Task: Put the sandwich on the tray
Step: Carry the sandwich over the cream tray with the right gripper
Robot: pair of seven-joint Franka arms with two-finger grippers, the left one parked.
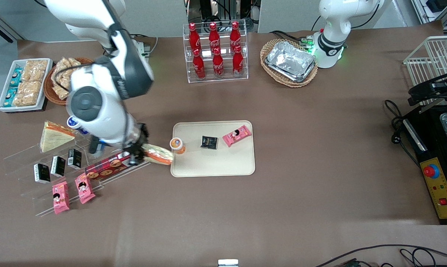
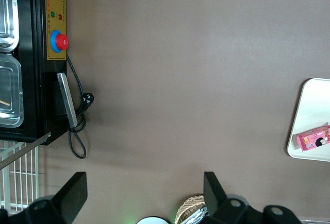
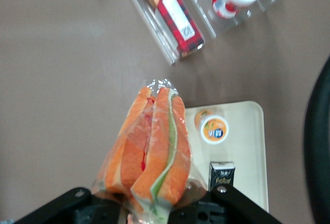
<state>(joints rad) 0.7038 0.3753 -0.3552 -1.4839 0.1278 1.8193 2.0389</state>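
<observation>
The sandwich (image 3: 149, 147), a clear-wrapped wedge with orange and green filling stripes, was held in the gripper (image 1: 137, 151), whose fingers (image 3: 242, 203) were closed on its broad end. In the front view the sandwich (image 1: 157, 155) hung above the worktop (image 1: 282, 193), its tip just beside the tray's edge nearest the working arm but not yet over the tray (image 1: 227, 168). It touched nothing beneath.

On the tray stood an orange-lidded cup (image 1: 177, 145) close to that same edge, with a small black packet (image 1: 209, 142) and a pink snack packet (image 1: 237, 135) farther along toward the parked arm's end. The wrist view showed the cup (image 3: 214, 129) and the black packet (image 3: 221, 175) lying to the right of the sandwich.

Under and beside the gripper sat a clear tiered display rack (image 1: 60, 178) holding a red biscuit box (image 1: 106, 167), more black and pink packets, and a second sandwich (image 1: 55, 136) showing a pale bread face.

The carry seemed to be the step in hand, nearly done. The next move likely called for travel over the tray toward its bare part nearer the front camera, clear of the cup, then lowering before release; the cup looked easiest to knock.
</observation>
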